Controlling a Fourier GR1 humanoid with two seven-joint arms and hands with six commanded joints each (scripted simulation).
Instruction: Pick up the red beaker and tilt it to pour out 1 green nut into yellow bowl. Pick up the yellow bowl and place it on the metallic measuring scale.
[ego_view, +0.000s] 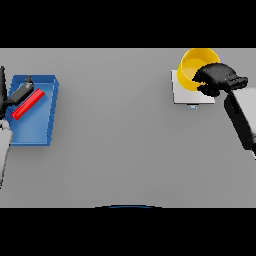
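The yellow bowl (192, 67) is held just above the metallic measuring scale (181, 95) at two o'clock, the right hand (214, 79) curled round its rim; only lowering it and letting go seem left. The left hand (21, 91), fingers unclear, touches the red beaker (28, 103) over a blue tray (35, 131) at nine o'clock.

The yellow bowl (192, 67) is round and deep, open side up, its inner wall a bright yellow. It is held over the scale (181, 94), a pale flat square plate at the far right of the surface, with a small light-blue mark at its near edge. The bowl covers the plate's far part — its right rim is hidden behind the right robot hand (214, 78), whose dark fingers curl over that edge.

The red beaker (28, 104) lies far off at the left — a slim red cylinder, tipped on a diagonal over a blue tray (40, 127).
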